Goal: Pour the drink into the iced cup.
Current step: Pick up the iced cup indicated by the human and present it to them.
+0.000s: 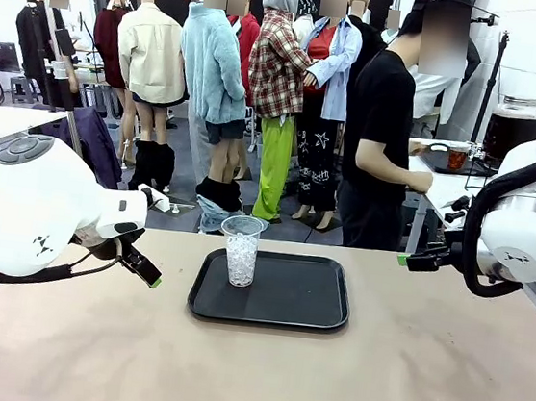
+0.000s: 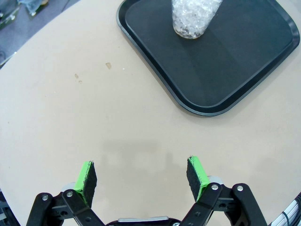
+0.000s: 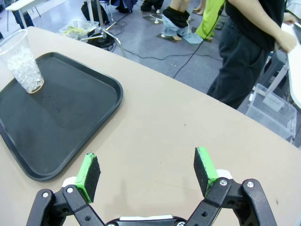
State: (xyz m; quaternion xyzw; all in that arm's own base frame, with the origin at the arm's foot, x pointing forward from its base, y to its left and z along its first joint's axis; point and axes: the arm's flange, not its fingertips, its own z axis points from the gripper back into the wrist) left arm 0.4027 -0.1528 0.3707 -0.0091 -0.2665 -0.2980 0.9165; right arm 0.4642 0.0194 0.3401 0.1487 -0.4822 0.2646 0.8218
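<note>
I saw the iced cup (image 1: 241, 250) — clear plastic, upright, crushed ice filling most of it — standing on the left part of the black tray (image 1: 280, 308). The drink (image 1: 506, 139) looked near-black inside a big metal-lidded glass jar (image 1: 515, 122), upright, well beyond the tray's far right corner.

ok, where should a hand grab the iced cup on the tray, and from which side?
Grip the iced cup across its side wall, low where the ice backs it, coming in level from the robot's left. It stands upright on the left part of the black tray, nearest the open left hand; the open rim probably flexes, and the taper widens upward.
</note>
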